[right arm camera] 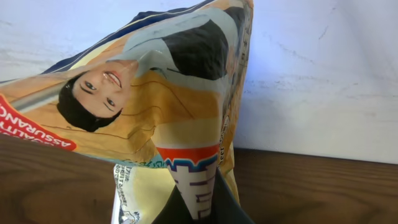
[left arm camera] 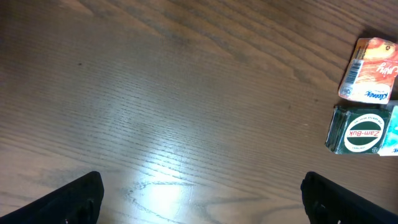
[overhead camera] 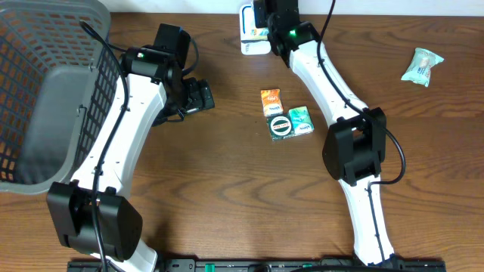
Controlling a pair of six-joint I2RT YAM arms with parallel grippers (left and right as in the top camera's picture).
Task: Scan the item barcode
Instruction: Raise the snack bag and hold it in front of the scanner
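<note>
Yellow printed packet [right arm camera: 155, 124] is held pinched in the right gripper [right arm camera: 200, 211] at the table's [overhead camera: 227, 189] far edge. Left gripper [left arm camera: 202, 199] is spread wide near an orange sachet [left arm camera: 370, 70] and green tin [left arm camera: 359, 129]; grey basket [overhead camera: 45, 91] left.

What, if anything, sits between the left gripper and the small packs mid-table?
Nothing visible: only bare table lies between the open left gripper and the orange pack and green box.

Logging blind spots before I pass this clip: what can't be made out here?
Right wrist: yellow printed plastic packet shows no barcode; right claw cut off by bottom edge.
Overhead: that packet mostly hidden under the right arm.
Left wrist: small teal packet cut by right edge.
</note>
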